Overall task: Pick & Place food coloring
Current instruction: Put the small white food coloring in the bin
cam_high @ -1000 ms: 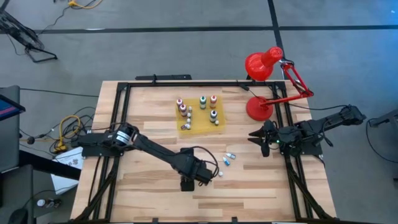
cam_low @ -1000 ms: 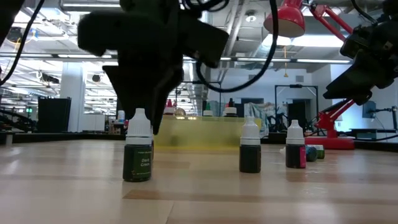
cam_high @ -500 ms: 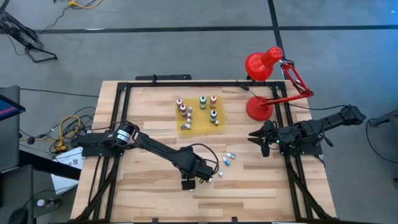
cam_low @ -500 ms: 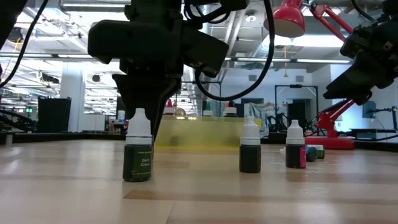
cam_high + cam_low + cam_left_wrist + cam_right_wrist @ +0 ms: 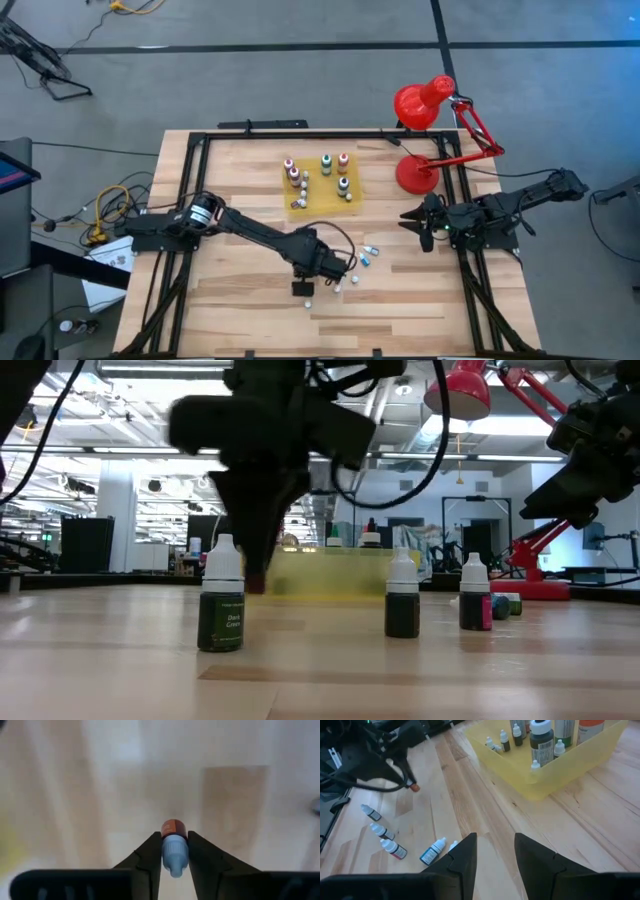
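My left gripper (image 5: 174, 836) hangs over the middle of the wooden table (image 5: 250, 320), fingers down, shut on a tiny food coloring bottle (image 5: 174, 845) with an orange body and a pale cap. Three more bottles (image 5: 222, 610) (image 5: 402, 608) (image 5: 474, 605) stand upright on their bases near the table's front. Two others (image 5: 368, 253) lie on their sides to the right of the gripper. A yellow tray (image 5: 350, 205) at the far middle holds several bottles. My right gripper (image 5: 495, 855) waits open at the table's right edge, with nothing between its fingers. My left gripper pinches the bottle's pale cap (image 5: 174, 856) between its two fingers, coming from above and pointing down. The orange body (image 5: 173, 826) sticks out below the fingertips, upright. In the right wrist view that body (image 5: 414, 787) shows just under the fingers, seemingly clear of the table.
A red desk lamp (image 5: 425, 140) stands at the far right corner, close to my right arm. A black frame (image 5: 195, 200) runs around the table. Bare wood lies along the left side and the near edge.
My left gripper has shut on the orange bottle and has gone a little toward the table's far right. A white-capped bottle that it hid in the high view now shows standing near the front. My right arm has kept still.
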Robot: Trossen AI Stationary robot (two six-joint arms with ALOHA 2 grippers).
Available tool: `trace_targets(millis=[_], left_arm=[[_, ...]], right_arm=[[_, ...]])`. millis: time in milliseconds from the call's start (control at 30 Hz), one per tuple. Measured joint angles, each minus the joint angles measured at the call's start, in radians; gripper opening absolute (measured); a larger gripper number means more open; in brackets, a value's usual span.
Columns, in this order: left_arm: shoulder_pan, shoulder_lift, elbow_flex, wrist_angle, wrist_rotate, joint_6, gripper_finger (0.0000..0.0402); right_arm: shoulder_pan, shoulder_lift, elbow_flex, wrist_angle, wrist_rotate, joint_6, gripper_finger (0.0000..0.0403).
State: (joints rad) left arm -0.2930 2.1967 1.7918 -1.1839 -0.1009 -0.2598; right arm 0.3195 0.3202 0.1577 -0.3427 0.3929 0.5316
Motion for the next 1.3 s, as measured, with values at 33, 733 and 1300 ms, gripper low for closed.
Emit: trace_targets(millis=[33, 733, 1300], left_arm=[[0.011, 0.0, 0.02, -0.021, -0.023, 0.03, 0.0076], [0.332, 0.0, 0.281, -0.161, -0.197, 0.308, 0.0063], [0.431, 0.05, 0.184, -0.052, -0.06, 0.333, 0.0063]], right_arm=[[0.0, 0.0, 0.0, 0.0, 0.0, 0.0, 0.0122], [0.0, 0.0, 0.0, 0.0, 0.0, 0.0, 0.0122], [0.0, 0.0, 0.0, 0.0, 0.0, 0.0, 0.0122]])
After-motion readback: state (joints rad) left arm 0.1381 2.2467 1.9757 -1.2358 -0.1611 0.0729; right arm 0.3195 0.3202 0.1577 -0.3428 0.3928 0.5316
